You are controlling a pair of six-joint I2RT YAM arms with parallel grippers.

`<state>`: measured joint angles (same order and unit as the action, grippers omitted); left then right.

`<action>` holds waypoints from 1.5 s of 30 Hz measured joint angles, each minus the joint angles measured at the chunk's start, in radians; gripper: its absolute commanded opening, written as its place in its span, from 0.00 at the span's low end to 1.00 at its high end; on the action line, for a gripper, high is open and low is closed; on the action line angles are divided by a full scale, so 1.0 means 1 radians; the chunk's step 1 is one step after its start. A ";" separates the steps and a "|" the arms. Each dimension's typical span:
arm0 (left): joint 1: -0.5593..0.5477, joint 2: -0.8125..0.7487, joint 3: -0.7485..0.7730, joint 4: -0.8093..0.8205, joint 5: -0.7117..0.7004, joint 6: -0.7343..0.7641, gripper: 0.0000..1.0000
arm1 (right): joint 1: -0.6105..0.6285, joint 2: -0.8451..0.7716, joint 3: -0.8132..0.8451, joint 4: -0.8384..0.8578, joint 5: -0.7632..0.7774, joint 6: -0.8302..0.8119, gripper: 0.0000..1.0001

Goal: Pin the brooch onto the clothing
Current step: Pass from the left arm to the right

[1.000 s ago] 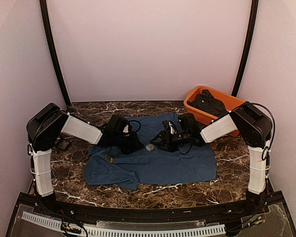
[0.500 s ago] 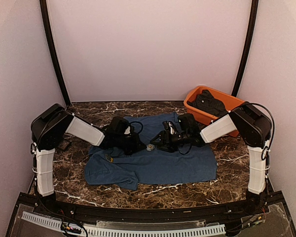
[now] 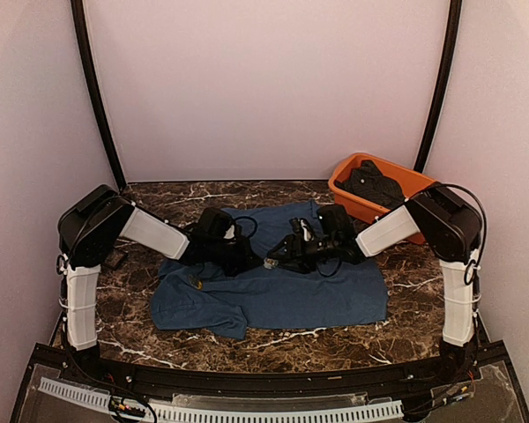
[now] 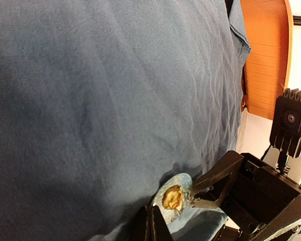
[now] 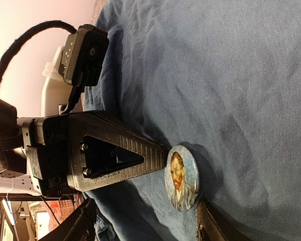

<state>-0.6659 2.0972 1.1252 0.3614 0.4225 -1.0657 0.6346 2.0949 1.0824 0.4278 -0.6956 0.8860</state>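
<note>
**Closed left jaws meet the brooch, right jaws stand open**

Nearest us, the dark marbled bench (image 3: 406,300) carries the clothing (image 3: 300,295), a navy T-shirt spread across its middle, with a rumpled fold at the near left hem. Further in, at the shirt's centre, there's the brooch (image 5: 182,178), a round portrait badge tilted up from the fabric. The left gripper (image 3: 254,262) points in from the left, jaws closed tight, tip touching the badge's rim. Whether it pinches the rim, I cannot tell. Facing it from the right, the right gripper (image 3: 279,257) has its jaws open, one finger either side of the brooch. Far right, an orange tub (image 3: 342,196) holds dark garments (image 3: 375,187).
</note>
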 measured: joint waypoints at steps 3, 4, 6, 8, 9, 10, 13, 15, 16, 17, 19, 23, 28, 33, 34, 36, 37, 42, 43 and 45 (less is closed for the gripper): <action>0.000 0.001 0.000 0.000 0.002 0.000 0.01 | 0.000 0.013 0.006 0.020 -0.013 0.015 0.61; 0.000 0.001 0.000 0.001 0.003 0.000 0.01 | 0.000 0.018 0.010 0.025 -0.016 0.019 0.59; 0.000 0.001 0.000 0.002 0.005 0.000 0.01 | 0.000 0.028 0.018 0.031 -0.021 0.028 0.54; 0.000 0.001 0.000 0.002 0.005 0.000 0.01 | 0.000 0.038 0.023 0.036 -0.024 0.036 0.45; 0.000 0.001 0.000 0.003 0.006 0.000 0.01 | 0.000 0.041 0.024 0.037 -0.026 0.034 0.41; 0.000 0.001 -0.001 0.005 0.007 0.000 0.01 | 0.000 0.046 0.027 0.036 -0.028 0.041 0.36; 0.000 0.001 -0.011 0.024 0.008 -0.005 0.01 | 0.000 0.056 0.037 0.039 -0.037 0.040 0.17; 0.000 0.001 -0.022 0.043 0.011 -0.011 0.01 | 0.000 0.063 0.042 0.045 -0.045 0.043 0.00; 0.000 0.001 -0.026 0.050 0.012 -0.013 0.01 | 0.000 0.066 0.045 0.047 -0.047 0.044 0.00; 0.000 0.001 -0.030 0.058 0.013 -0.015 0.01 | 0.000 0.068 0.047 0.046 -0.051 0.037 0.00; 0.001 0.001 -0.036 0.069 0.014 -0.017 0.01 | -0.002 0.075 0.048 0.031 -0.044 0.040 0.00; 0.000 0.000 -0.046 0.087 0.016 -0.024 0.05 | -0.006 0.079 0.054 0.011 -0.042 0.009 0.00; 0.000 -0.040 -0.077 0.082 0.014 -0.038 0.26 | -0.006 0.041 0.064 -0.085 -0.003 -0.102 0.00; 0.016 -0.188 -0.129 0.050 0.012 -0.037 0.55 | -0.002 -0.092 0.064 -0.222 0.077 -0.319 0.00; 0.023 -0.231 -0.140 0.042 0.013 -0.035 0.64 | 0.000 -0.121 0.065 -0.245 0.098 -0.365 0.00; 0.034 -0.310 -0.148 0.020 0.011 -0.026 0.72 | 0.014 -0.196 0.072 -0.310 0.172 -0.491 0.00; 0.039 -0.351 -0.148 0.005 0.009 -0.021 0.75 | 0.028 -0.227 0.079 -0.338 0.217 -0.553 0.00; 0.062 -0.481 -0.147 -0.055 0.007 0.001 0.79 | 0.203 -0.358 0.064 -0.368 0.639 -0.920 0.00; 0.065 -0.491 -0.147 -0.064 0.008 0.003 0.79 | 0.241 -0.369 0.047 -0.345 0.721 -0.986 0.00; 0.069 -0.496 -0.147 -0.080 0.013 0.004 0.79 | 0.324 -0.379 -0.013 -0.262 0.907 -1.141 0.00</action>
<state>-0.5968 1.6016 0.9783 0.2810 0.4355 -1.0615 0.9588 1.7161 1.0691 0.1658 0.2115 -0.2546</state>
